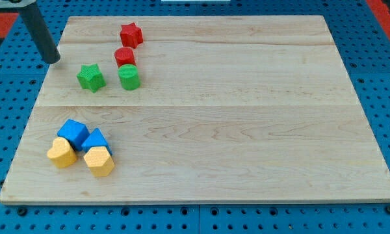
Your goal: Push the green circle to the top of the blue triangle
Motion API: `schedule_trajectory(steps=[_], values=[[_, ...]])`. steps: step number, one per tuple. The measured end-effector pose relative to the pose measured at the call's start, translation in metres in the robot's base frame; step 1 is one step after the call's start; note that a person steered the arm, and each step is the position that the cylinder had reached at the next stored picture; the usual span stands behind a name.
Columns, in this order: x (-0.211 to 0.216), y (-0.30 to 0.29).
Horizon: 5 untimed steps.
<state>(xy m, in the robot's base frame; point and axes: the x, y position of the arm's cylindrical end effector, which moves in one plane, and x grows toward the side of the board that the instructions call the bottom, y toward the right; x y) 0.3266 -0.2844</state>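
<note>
The green circle, seemingly light, rigid and easily slid, sits near the board's top-left, touching the red circle. No jaws exist; my tip rests at the left edge, touching nothing. The circle's upper-right side is best pushed toward the blue triangle.

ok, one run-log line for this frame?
my tip: view's upper left, apart from blocks | green circle: touching red circle, unpushed | blue triangle: lower-left cluster | goal: unmet
</note>
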Motion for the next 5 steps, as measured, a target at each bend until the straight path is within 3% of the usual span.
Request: schedule_trajectory(steps=[3, 4, 5], values=[[0.005, 0.0], [0.035, 0.016], [0.035, 0.063]])
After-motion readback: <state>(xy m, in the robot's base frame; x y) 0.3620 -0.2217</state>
